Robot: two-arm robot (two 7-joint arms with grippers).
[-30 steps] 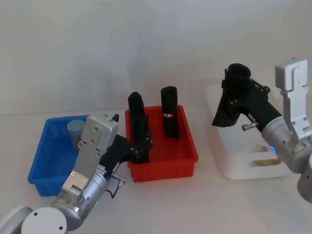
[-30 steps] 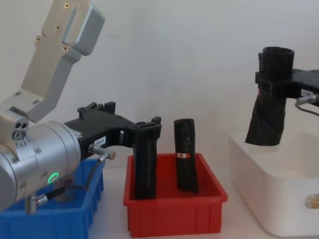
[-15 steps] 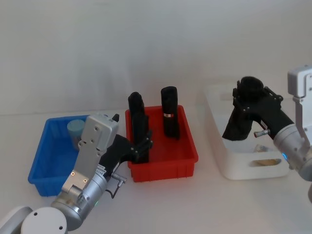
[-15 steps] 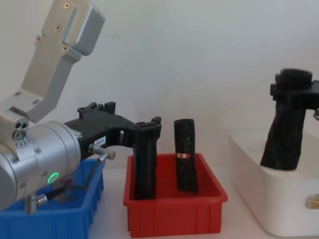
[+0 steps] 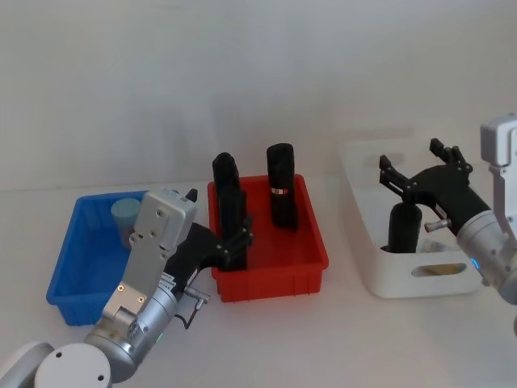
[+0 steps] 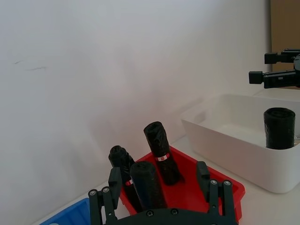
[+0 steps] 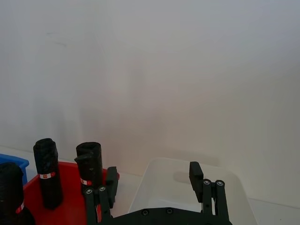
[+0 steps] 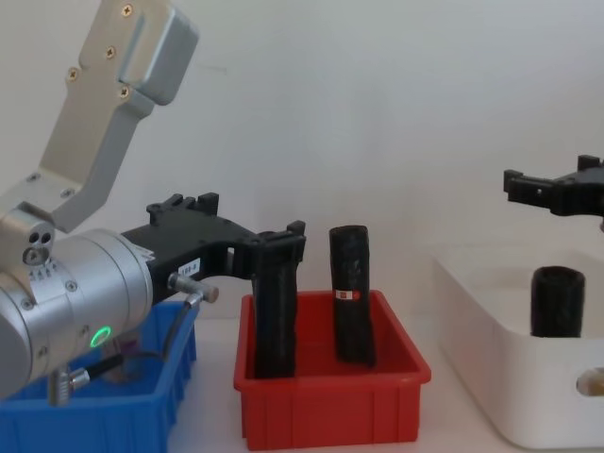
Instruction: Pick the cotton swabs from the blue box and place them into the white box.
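- The right gripper (image 5: 420, 166) hangs above the white box (image 5: 371, 267), its jaws spread wide and holding nothing.
- Directly under it a black cylinder (image 5: 402, 229) stands upright inside the white box, apart from the jaws; in the chest view its top (image 8: 557, 300) rises just over the box wall.
- Something pale lies low in the white box behind the handle cut-out (image 5: 440, 269); it is too hidden to say what it is.
- The left gripper (image 5: 234, 242) reaches forward from the robot's left, over the near left corner of the red box (image 5: 275, 279).
- Its jaws are spread in the left wrist view, one finger (image 6: 114, 180) on each side of a black cylinder (image 6: 147, 185) that stands between them; whether they touch it, I cannot tell.
- Two more black cylinders stand in the red box: one at the back left (image 5: 224, 174), one nearer the back right with a small red-and-white label (image 5: 281, 196).
- The blue box (image 5: 69, 283) sits on the worktop (image 5: 339, 339) at the far left, just beside the red box.
- One tub of cotton swabs (image 5: 125, 217) with a pale blue cap stands in the blue box's back right corner, partly hidden behind the left arm.
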